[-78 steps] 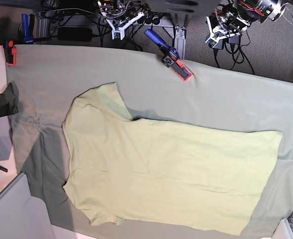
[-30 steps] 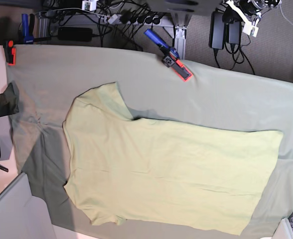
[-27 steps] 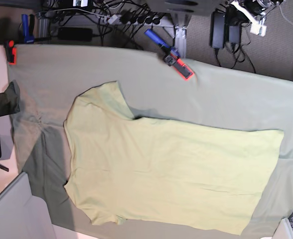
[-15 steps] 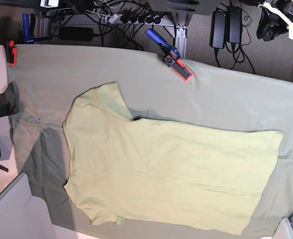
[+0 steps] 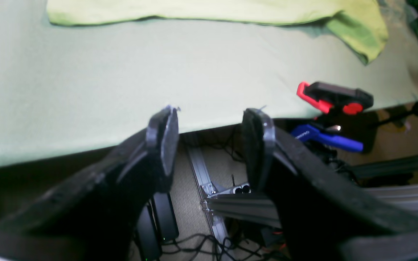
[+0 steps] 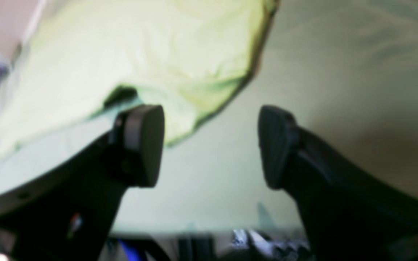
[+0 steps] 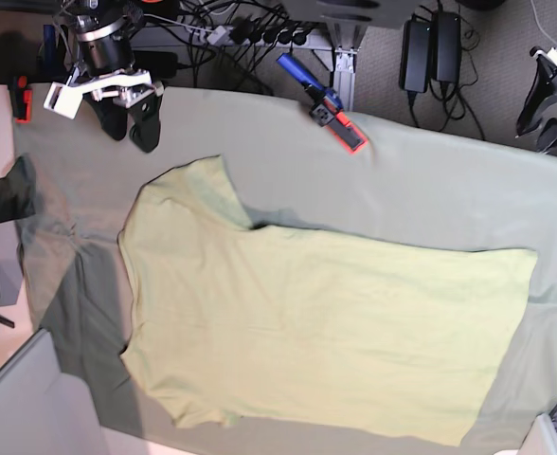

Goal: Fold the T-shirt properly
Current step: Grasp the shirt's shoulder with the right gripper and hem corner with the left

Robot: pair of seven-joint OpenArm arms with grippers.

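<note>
The pale yellow-green T-shirt (image 7: 307,313) lies spread flat on the grey-green table cloth (image 7: 430,190), its neck end to the left and its hem to the right. My right gripper (image 7: 132,125) hovers open over the cloth's back left, just behind the upper sleeve (image 7: 207,185). In the right wrist view that sleeve (image 6: 165,54) lies ahead of the empty, open right gripper (image 6: 210,145). My left gripper (image 7: 542,128) stands open at the back right, beyond the table's edge. In its wrist view the left gripper (image 5: 209,119) is empty, with the T-shirt (image 5: 212,9) far ahead.
A blue and orange clamp (image 7: 331,109) grips the cloth's back edge; it also shows as a clamp (image 5: 334,98) in the left wrist view. Another orange clamp (image 7: 18,100) sits at the back left corner. A dark garment (image 7: 4,194) hangs at the left. Power bricks (image 7: 430,52) and cables lie behind.
The right arm has swung into the base view at the back left, above the cloth. The left arm has risen along the right edge. The T-shirt has not moved.
</note>
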